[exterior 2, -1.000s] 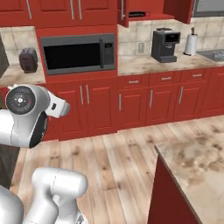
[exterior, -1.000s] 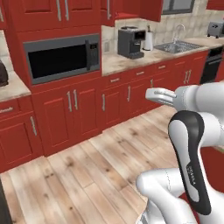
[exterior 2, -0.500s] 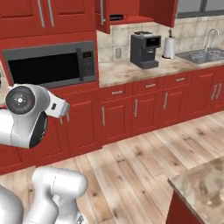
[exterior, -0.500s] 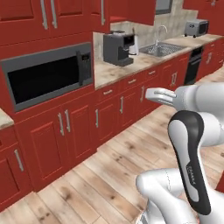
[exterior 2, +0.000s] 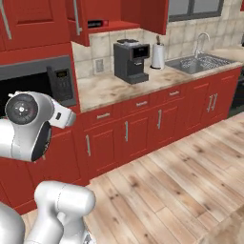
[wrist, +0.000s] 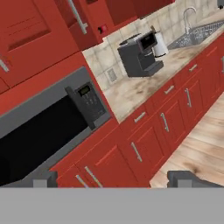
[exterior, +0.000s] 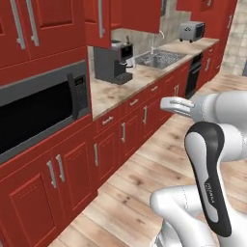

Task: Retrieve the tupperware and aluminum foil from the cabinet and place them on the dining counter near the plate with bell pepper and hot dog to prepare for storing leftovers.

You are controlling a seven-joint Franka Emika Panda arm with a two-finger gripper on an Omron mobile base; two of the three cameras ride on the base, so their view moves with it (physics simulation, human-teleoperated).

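Fingers point(exterior: 174, 103) of the gripper point(exterior: 174, 107) stood spread wide, grasping nothing, out over the wood floor. Above and left of the coffee machine point(exterior 2: 131, 61), the cabinet point(exterior 2: 119, 16) hung open, the aluminum foil point(exterior 2: 95, 23) on its shelf.

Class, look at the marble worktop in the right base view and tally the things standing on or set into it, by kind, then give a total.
Coffee machine: 1
Paper towel roll: 1
Sink with tap: 1
Total: 3
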